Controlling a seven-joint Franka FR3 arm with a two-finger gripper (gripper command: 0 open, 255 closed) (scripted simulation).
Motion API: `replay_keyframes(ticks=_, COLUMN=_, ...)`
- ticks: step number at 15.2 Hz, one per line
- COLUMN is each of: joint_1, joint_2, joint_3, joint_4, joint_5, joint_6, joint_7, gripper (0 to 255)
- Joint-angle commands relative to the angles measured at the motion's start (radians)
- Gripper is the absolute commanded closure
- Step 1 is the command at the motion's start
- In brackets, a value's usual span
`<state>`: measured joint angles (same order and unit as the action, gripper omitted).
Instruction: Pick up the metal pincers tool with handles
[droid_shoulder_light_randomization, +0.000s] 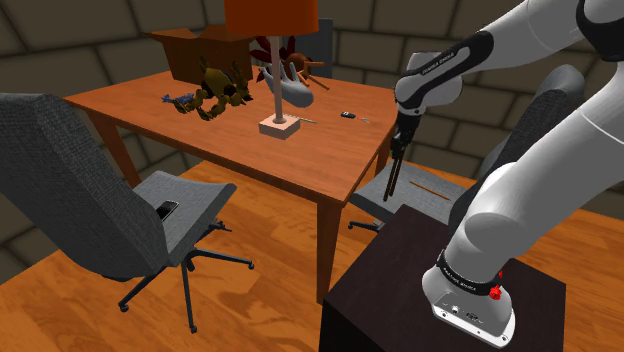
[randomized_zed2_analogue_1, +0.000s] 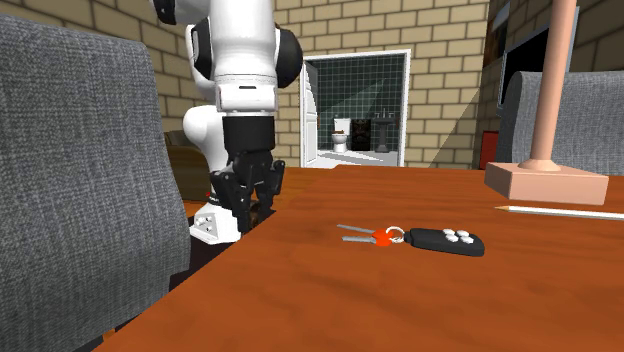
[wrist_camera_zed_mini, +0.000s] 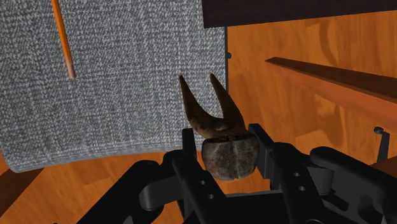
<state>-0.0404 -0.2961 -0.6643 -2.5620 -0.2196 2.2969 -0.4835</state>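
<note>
My gripper (droid_shoulder_light_randomization: 403, 132) hangs off the table's near corner, above a grey chair seat (droid_shoulder_light_randomization: 372, 190). It is shut on the pincers (droid_shoulder_light_randomization: 396, 176), whose two thin handles point straight down from the fingers. In the wrist view the gripper (wrist_camera_zed_mini: 226, 144) clasps the tool's rounded, rusty grey-brown head (wrist_camera_zed_mini: 230, 158) between both fingers. The curved brown handles (wrist_camera_zed_mini: 202, 109) spread away from it over the grey seat (wrist_camera_zed_mini: 114, 83). In the second exterior view the black gripper (randomized_zed2_analogue_1: 245, 188) sits just beyond the table's left edge.
The wooden table (droid_shoulder_light_randomization: 200, 140) carries a lamp base (droid_shoulder_light_randomization: 279, 126), a key fob with keys (randomized_zed2_analogue_1: 420, 238), a pencil (randomized_zed2_analogue_1: 560, 211) and a brown toy figure (droid_shoulder_light_randomization: 220, 88). An orange stick (wrist_camera_zed_mini: 62, 38) lies on the seat below. Another grey chair (droid_shoulder_light_randomization: 90, 190) stands at the shoulder view's left, and the dark stand (droid_shoulder_light_randomization: 400, 290) below the arm.
</note>
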Motion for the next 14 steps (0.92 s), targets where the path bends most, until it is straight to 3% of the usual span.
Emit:
replay_keyframes(ticks=1, joint_1=-0.005, joint_2=-0.021, joint_3=0.008, joint_4=0.012, joint_5=-0.008, joint_6=-0.032, joint_7=0.007, gripper=255)
replay_keyframes(ticks=14, joint_1=-0.021, joint_2=-0.118, joint_3=0.058, joint_4=0.096, joint_5=-0.027, joint_6=-0.208, joint_7=0.033, gripper=255)
